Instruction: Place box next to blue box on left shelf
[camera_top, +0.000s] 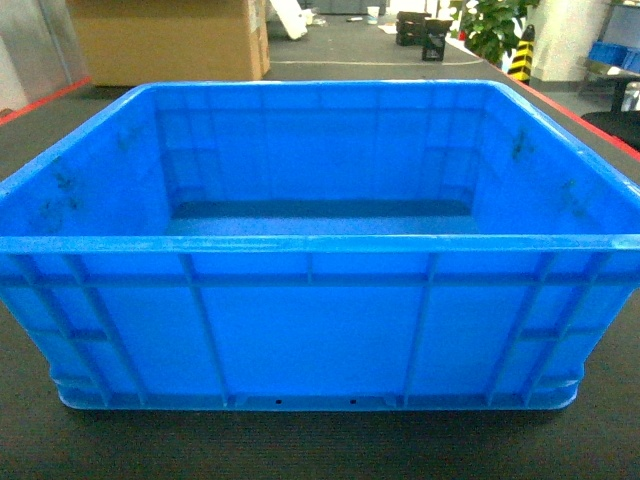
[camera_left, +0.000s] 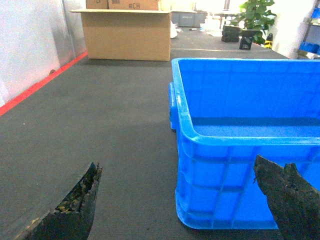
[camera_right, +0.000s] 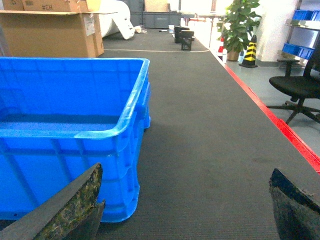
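Observation:
The box (camera_top: 310, 330) is a large bright blue ribbed crate, empty, resting on the dark floor mat and filling the head view. Neither gripper shows in the head view. In the left wrist view the box (camera_left: 240, 165) lies to the right, and my left gripper (camera_left: 177, 164) is open, its right finger (camera_left: 290, 200) in front of the box's near wall and its left finger over bare mat. In the right wrist view the box (camera_right: 65, 150) lies to the left, and my right gripper (camera_right: 186, 170) is open beside its near right corner, holding nothing. The left shelf is out of view.
A big cardboard carton (camera_top: 170, 40) stands behind the box. Red floor lines (camera_left: 40, 82) run along both sides of the mat. To the right are an office chair (camera_right: 297, 85), a striped cone (camera_right: 250, 50), a potted plant (camera_right: 240, 22) and racks with small blue trays (camera_right: 302, 15).

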